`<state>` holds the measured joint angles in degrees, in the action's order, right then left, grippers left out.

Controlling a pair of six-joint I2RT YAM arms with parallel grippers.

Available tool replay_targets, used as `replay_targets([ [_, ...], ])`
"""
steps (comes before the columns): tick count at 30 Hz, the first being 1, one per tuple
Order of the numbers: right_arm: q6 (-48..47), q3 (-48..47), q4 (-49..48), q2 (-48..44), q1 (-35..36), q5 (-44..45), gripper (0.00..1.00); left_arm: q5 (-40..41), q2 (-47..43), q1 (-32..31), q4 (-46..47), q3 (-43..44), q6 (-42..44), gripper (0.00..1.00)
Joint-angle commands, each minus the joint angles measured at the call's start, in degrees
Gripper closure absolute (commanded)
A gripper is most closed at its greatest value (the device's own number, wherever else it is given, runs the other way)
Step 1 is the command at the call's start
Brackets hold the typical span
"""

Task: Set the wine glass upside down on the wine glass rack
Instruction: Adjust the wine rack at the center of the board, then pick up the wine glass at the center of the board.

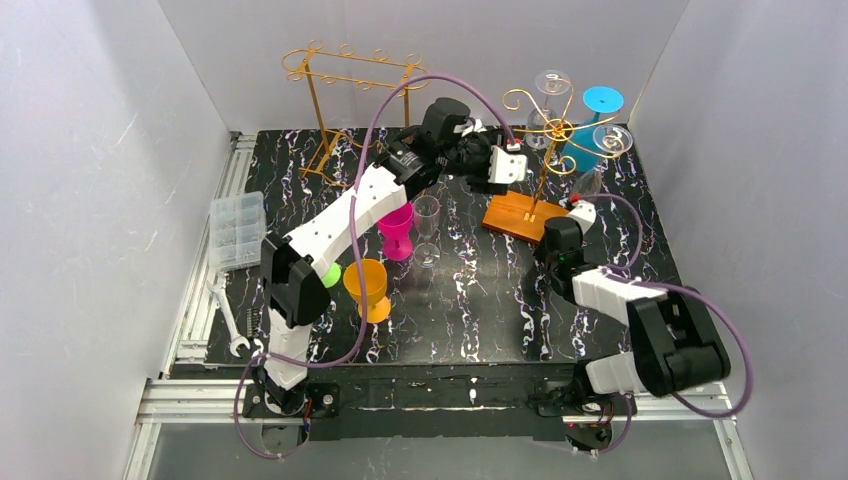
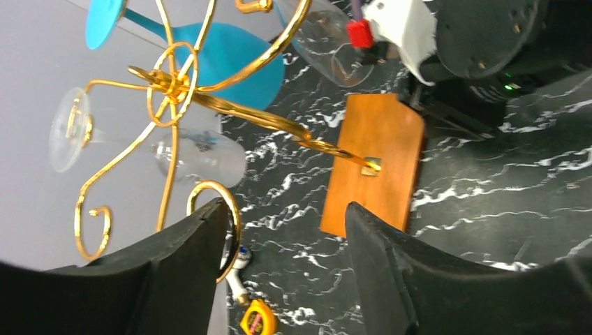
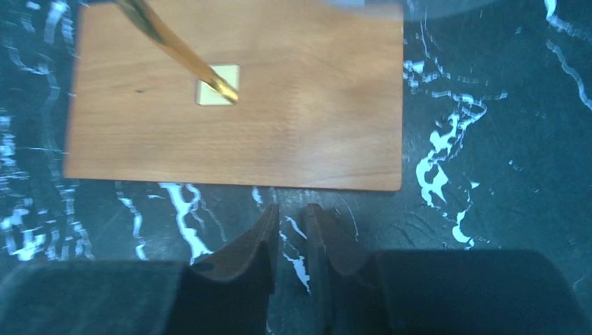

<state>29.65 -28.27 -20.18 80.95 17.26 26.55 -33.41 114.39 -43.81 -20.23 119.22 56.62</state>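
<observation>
Our left gripper (image 2: 285, 213) gapes empty, our right gripper (image 3: 292, 209) barely parted, empty. We judge the clear wine glass (image 1: 427, 218) light, slick, fragile: grip its stem.

Place: a robotics lab cell.
Walls: plain white panels (image 1: 90, 150) boxing in the worktop (image 1: 470, 300).
Left edge: bare aluminium rails (image 1: 200, 300), a wrench (image 1: 228, 320), a clear parts box (image 1: 238, 230).
Near edge: left arm (image 1: 340, 225) and right arm (image 1: 620, 292), cabled, bolted down.

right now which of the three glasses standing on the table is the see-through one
The clear wine glass, just right of the pink glass in the top view. The pink one and the orange glass are coloured.
</observation>
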Motion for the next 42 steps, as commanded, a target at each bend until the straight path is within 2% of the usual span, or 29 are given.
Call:
replay_targets([
  [1, -0.95, -0.53, 5.11, -8.55, 0.37, -2.4, 0.65, 2.61, -9.64, -0.24, -1.54, -5.72, -4.14, 0.34],
  [3, -0.82, -0.91, 8.15, -11.43, 1.35, -2.52, 0.55, 4.79, -12.76, -0.18, -1.21, -8.12, -5.92, 0.08],
  [4, -1.02, -1.16, 9.97, -12.71, 2.09, -2.24, 0.5, 5.83, -14.52, -0.15, -1.33, -9.27, -6.66, 0.03],
  [8, -1.09, -1.74, 16.22, -17.03, 6.73, 0.51, 0.35, 9.59, -21.62, 0.83, -2.31, -13.55, -10.55, 0.02],
  [15, 0.33, -1.95, 23.29, -22.54, 14.01, 3.12, 0.25, 14.75, -32.56, 5.04, -6.39, -18.21, -18.27, 0.02],
  [18, 1.22, -2.76, 26.24, -23.77, 17.83, 4.01, 0.12, 17.98, -36.06, 7.91, -8.89, -19.51, -21.81, 0.02],
  [19, 1.51, -3.22, 27.45, -23.89, 19.52, 4.27, 0.03, 19.77, -37.06, 8.74, -9.81, -20.08, -23.06, 0.02],
  [25, 4.54, -9.49, 33.84, -19.82, 34.75, 8.86, 0.02, 27.1, -42.73, 12.85, -21.25, -21.69, -30.19, 0.02],
  [29, 3.89, -22.18, 41.82, -10.71, 44.53, 11.42, 0.02, 26.39, -45.09, 16.38, -30.09, -20.74, -35.22, 0.02],
  [32, 8.27, -30.36, 43.01, -6.36, 46.11, 8.24, 0.02, 24.52, -45.36, 20.15, -36.13, -18.86, -37.96, 0.02],
  [33, 9.47, -33.25, 42.97, -5.45, 45.66, 2.94, 0.02, 23.73, -45.2, 21.52, -37.92, -18.27, -38.38, 0.02],
  [36, 0.9, -36.56, 38.63, -4.09, 43.61, -17.03, 0.02, 21.56, -44.71, 25.57, -41.34, -16.99, -39.17, 0.02],
  [37, -0.42, -36.19, 35.61, -4.7, 43.54, -20.54, 0.01, 21.14, -44.63, 26.62, -42.01, -16.79, -39.3, 0.02],
  [39, -1.68, -38.74, 36.27, -4.64, 44.43, -18.95, 0.02, 20.57, -44.52, 28.47, -42.87, -16.64, -39.61, 0.02],
  [42, -5.12, -49.79, 49.11, 1.31, 47.45, -8.76, 0.02, 19.03, -44.45, 31.28, -42.94, -17.21, -40.14, 0.02],
])
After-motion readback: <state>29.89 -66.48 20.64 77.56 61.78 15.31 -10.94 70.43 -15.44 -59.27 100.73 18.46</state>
